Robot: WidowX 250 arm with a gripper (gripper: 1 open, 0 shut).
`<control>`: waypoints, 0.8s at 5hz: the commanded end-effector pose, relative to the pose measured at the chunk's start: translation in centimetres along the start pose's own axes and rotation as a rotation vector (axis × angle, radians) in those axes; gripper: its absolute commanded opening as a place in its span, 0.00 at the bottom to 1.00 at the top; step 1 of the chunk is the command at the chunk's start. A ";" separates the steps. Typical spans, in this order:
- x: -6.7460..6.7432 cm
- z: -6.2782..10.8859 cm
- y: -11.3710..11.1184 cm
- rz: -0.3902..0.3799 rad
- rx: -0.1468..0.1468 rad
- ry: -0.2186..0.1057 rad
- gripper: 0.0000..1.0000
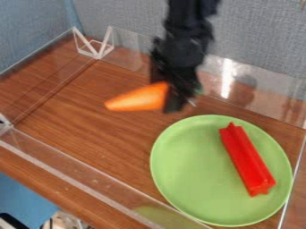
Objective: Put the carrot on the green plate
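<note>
The orange carrot [140,97] hangs above the wooden table, lying level, its thick end held between the fingers of my gripper [180,97]. The gripper points down and is shut on the carrot's green-top end; the motion blurs it. The carrot's tip points left. The round light-green plate [198,170] lies at the lower right, its near rim just below and right of the gripper. The carrot is left of the plate's edge, not over it.
A red ridged block [246,157] lies on the right half of the plate. Clear plastic walls [257,85] ring the wooden table. A white wire stand [91,41] sits at the back left corner.
</note>
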State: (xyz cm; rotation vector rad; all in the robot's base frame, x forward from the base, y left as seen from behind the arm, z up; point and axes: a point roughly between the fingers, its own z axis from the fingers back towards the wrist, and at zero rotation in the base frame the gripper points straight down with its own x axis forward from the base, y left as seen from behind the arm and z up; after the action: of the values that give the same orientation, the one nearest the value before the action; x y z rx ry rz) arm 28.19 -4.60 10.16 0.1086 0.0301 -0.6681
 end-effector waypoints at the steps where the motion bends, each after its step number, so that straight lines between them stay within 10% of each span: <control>1: 0.6 2.0 -2.4 0.119 -0.006 -0.077 0.00; 2: 0.3 2.0 -4.0 0.212 -0.030 -0.092 0.00; 4: -0.6 -1.2 -8.9 0.007 -0.075 -0.131 0.00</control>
State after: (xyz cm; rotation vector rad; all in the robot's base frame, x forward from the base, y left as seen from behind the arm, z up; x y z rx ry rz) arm 21.98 -10.72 7.00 0.0001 -0.0189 -0.6490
